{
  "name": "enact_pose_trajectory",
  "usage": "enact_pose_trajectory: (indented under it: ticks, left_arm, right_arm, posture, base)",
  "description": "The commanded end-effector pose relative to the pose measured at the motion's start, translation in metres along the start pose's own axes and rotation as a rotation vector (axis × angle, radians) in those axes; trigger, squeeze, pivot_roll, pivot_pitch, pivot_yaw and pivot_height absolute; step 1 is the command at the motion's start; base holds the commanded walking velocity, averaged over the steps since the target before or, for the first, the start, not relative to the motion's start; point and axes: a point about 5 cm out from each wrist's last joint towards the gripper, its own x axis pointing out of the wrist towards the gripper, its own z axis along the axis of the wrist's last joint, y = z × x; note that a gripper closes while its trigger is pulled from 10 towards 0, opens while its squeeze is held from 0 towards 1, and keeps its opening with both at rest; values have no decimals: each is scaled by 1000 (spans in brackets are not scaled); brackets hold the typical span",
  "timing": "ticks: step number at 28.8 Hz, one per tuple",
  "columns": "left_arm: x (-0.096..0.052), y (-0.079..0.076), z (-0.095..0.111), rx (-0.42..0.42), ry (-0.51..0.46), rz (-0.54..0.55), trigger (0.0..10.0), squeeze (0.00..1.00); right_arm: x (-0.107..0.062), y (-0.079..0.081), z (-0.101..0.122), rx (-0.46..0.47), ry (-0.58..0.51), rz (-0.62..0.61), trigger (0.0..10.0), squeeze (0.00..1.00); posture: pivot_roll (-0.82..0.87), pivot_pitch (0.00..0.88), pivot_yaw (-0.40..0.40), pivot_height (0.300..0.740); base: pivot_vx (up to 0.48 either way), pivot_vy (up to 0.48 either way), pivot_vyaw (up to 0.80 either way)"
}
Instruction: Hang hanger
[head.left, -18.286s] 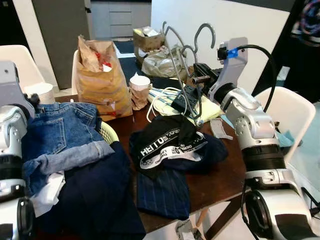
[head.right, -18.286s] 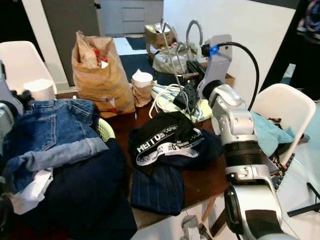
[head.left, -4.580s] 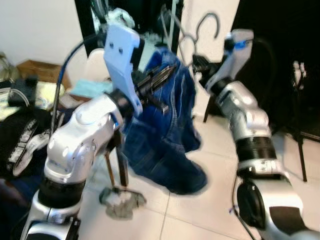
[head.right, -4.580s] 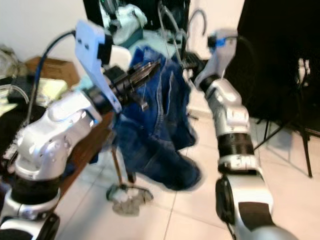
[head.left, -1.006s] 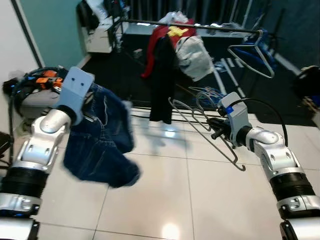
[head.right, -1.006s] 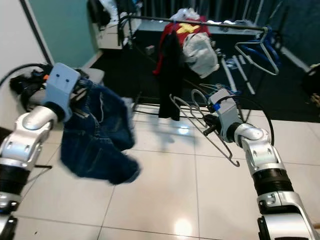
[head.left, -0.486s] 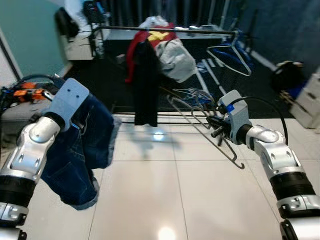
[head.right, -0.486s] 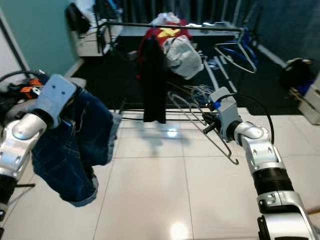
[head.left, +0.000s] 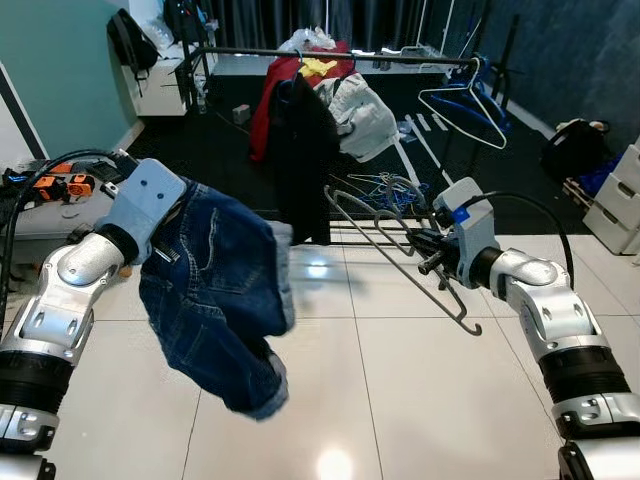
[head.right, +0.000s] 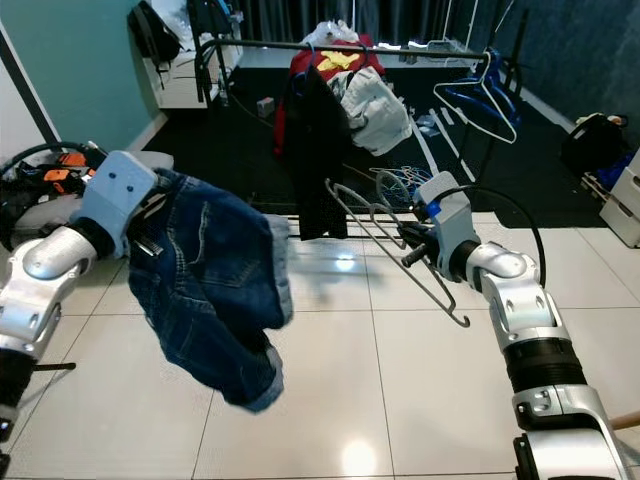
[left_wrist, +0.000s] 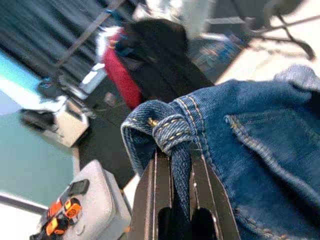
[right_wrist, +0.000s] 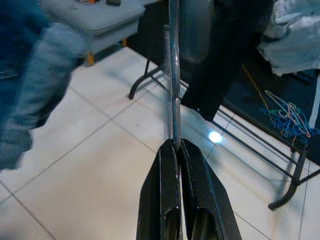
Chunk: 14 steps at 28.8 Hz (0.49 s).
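One pair blue jeans pinched at waistband by left gripper, hanging mid-air over tiled floor. One clothes rail behind: red, black, white garments, several blue hangers and a white one. Right gripper clamped on one wire hanger, short of rail. No legible writing.

Grey wire hanger, tilted in mid-air before the clothes rack, hook pointing down

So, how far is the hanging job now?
Done: both items are picked up. In hand: the right gripper holds the metal hanger, and the left gripper holds the jeans. Left: the hanger is not yet on the clothes rail.
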Motion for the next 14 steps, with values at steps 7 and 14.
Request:
enact_pose_trajectory:
  ticks: [7,14]
  left_arm:
    - [-50,10,59,-203,-360,-613,10000,0]
    - [-73,-2,82,-163,-440,-1027,10000,0]
  right_arm:
    - [-23,-30,13,-17,-42,-28,10000,0]
    - [-33,-20,23,-14,-90,156,10000,0]
  posture:
    - [-137,0,20,740]
    - [-142,0,20,740]
  base:
    - [0,0,0]
    - [0,0,0]
